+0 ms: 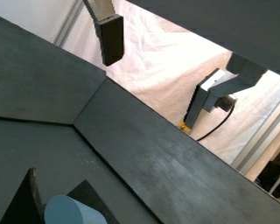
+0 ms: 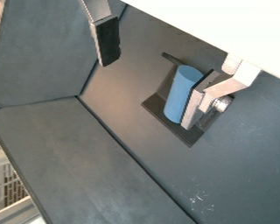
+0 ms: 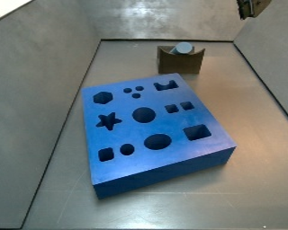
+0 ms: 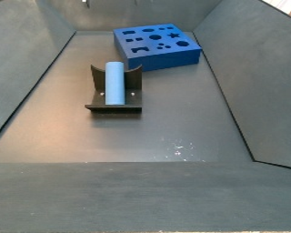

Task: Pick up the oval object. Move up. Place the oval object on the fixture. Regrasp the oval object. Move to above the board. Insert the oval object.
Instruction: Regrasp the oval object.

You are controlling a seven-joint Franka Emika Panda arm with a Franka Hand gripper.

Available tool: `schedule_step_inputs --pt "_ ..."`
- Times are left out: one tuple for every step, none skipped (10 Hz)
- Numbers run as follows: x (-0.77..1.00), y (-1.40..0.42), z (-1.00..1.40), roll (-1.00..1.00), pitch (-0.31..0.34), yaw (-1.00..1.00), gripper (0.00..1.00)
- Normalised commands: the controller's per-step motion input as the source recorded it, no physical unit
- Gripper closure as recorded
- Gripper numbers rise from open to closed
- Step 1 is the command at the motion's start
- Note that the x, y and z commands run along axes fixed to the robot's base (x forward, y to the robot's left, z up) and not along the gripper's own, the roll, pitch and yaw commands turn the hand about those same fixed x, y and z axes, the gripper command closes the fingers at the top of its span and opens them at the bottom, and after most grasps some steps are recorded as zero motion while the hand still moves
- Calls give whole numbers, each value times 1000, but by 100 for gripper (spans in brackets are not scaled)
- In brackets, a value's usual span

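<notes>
The pale blue oval object [image 4: 113,80] lies lengthwise in the notch of the fixture [image 4: 95,91], alone and untouched. In a side view it sits on the fixture [image 3: 179,63] behind the blue board [image 3: 153,126], its end [image 3: 183,48] facing the camera. My gripper [image 2: 154,83] hangs open well above the floor, with nothing between its fingers [image 2: 108,39]. The oval object [image 2: 181,92] shows beyond the jaws, resting on the fixture [image 2: 152,108]. In a wrist view the gripper [image 1: 160,74] frames pale backdrop, with the oval object [image 1: 73,212] and fixture [image 1: 24,201] at the edge. The gripper [image 3: 248,7] shows at the frame's corner.
Sloped dark walls [image 4: 26,73] ring the grey floor [image 4: 160,127]. The board [image 4: 158,45] with its several cut-outs lies in front of the fixture in that side view. A black cable [image 1: 206,131] and white cloth [image 1: 166,61] lie outside the enclosure.
</notes>
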Motion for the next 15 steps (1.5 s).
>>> schedule_step_inputs --pt "42 68 -1000 155 114 186 0" --pt "57 58 -1000 156 65 183 0" --pt "68 48 -1000 145 36 181 0" --pt "75 46 -1000 136 23 176 0" --pt "95 38 -1000 117 -9 150 0" --pt "103 33 -1000 111 -20 137 0" --pt "116 26 -1000 102 -39 111 0" --pt "128 20 -1000 94 -49 88 0" --pt "133 15 -1000 88 -52 71 0" --pt "136 10 -1000 84 -51 60 0" --pt "122 2 -844 79 -50 38 0" --pt "108 -3 -698 74 -45 30 0" --pt "90 -6 -510 70 -34 20 0" --pt "85 -7 -371 68 -28 15 0" --pt "52 -12 -221 60 -2 15 0"
